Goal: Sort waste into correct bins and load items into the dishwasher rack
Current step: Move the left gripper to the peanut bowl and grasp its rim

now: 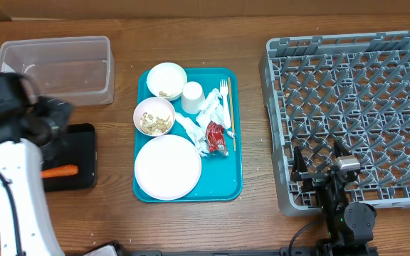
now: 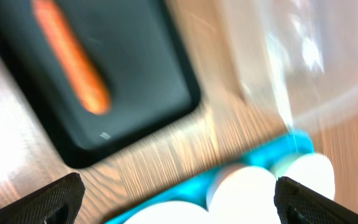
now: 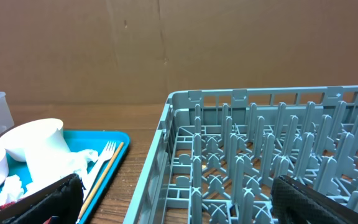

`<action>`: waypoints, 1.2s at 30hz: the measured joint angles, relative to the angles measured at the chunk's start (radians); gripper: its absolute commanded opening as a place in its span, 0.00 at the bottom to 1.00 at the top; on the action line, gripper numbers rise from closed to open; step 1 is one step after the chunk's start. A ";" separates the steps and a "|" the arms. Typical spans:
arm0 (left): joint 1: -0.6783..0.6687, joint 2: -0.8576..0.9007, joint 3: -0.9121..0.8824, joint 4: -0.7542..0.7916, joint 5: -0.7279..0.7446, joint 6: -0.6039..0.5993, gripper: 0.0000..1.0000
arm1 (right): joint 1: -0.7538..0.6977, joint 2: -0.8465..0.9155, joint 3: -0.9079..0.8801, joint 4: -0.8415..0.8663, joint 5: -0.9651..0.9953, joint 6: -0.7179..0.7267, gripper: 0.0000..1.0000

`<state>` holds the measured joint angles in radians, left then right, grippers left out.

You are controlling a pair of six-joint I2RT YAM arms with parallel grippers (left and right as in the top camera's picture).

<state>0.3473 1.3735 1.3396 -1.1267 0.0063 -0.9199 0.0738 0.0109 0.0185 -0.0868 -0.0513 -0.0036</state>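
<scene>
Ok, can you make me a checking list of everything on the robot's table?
Surface: wooden table.
Job's things: carrot lies in the black tray; clear tub and grey rack have nothing seen in them; teal tray holds an upper bowl with a few scraps, a lower bowl with more, cup, plate, fork, stick, napkins, red wrapper.
Clutter: nothing seen.
Grippers: left gripper open, near the black tray; right gripper open, over the rack's corner.
Cables: thin black cable along the left arm.
Surroundings: brown cardboard wall.
</scene>
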 measured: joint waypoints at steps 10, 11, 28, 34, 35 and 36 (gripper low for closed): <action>-0.546 0.116 -0.031 0.142 -0.084 0.253 1.00 | 0.000 0.000 0.000 0.000 0.000 0.000 1.00; -0.577 0.145 -0.034 0.153 -0.104 0.266 1.00 | 0.000 0.000 0.000 -0.001 0.000 0.000 1.00; -0.686 0.466 -0.045 0.393 -0.151 0.610 0.97 | 0.000 0.000 0.000 0.000 0.000 0.000 1.00; -0.686 0.496 -0.045 0.401 -0.069 0.735 0.77 | 0.000 0.000 0.000 0.000 0.000 0.000 1.00; -0.686 0.502 -0.045 0.401 -0.063 0.742 0.72 | 0.000 0.000 0.000 -0.001 0.000 0.000 1.00; -0.686 0.505 -0.045 0.400 -0.058 0.753 0.67 | 0.000 0.000 0.000 0.000 0.000 0.000 1.00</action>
<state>-0.3389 1.8782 1.2945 -0.7265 -0.0517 -0.1669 0.0738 0.0109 0.0185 -0.0872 -0.0513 -0.0032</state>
